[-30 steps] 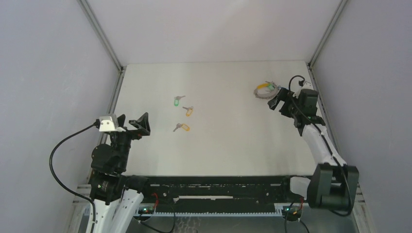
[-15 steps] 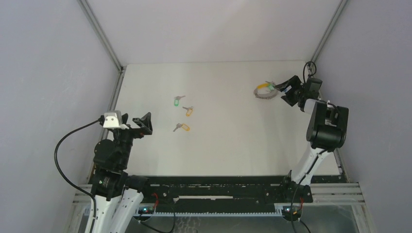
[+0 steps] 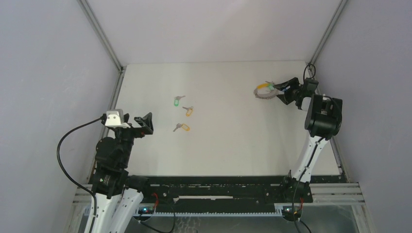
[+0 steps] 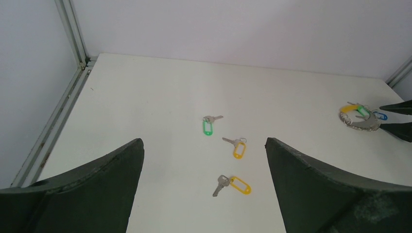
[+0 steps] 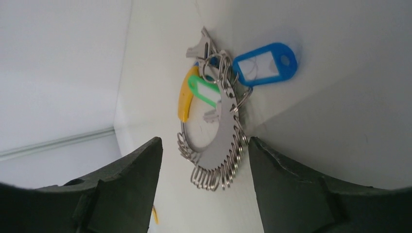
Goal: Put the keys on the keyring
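Observation:
Three keys lie left of the table's middle: a green-tagged one (image 3: 177, 101) (image 4: 208, 125), an orange-tagged one (image 3: 188, 110) (image 4: 237, 147) and another orange-tagged one (image 3: 182, 127) (image 4: 233, 184). The keyring (image 3: 265, 91) (image 5: 218, 141), a silvery loop carrying several small rings and yellow, green and blue tags, lies at the far right; it also shows in the left wrist view (image 4: 359, 118). My right gripper (image 3: 283, 91) (image 5: 204, 145) is open, its tips at the keyring's right edge. My left gripper (image 3: 134, 119) (image 4: 204, 141) is open and empty, raised near the left front, facing the keys.
The white table (image 3: 228, 145) is closed in by grey walls with metal rails along the left edge (image 3: 115, 97) and the right edge (image 3: 320, 97). The right arm's elbow (image 3: 323, 119) is near the right wall.
The right arm has lowered its elbow and swung its gripper round to the keyring's right side, tips closer to it. The left arm has shifted slightly. The keys have not moved.

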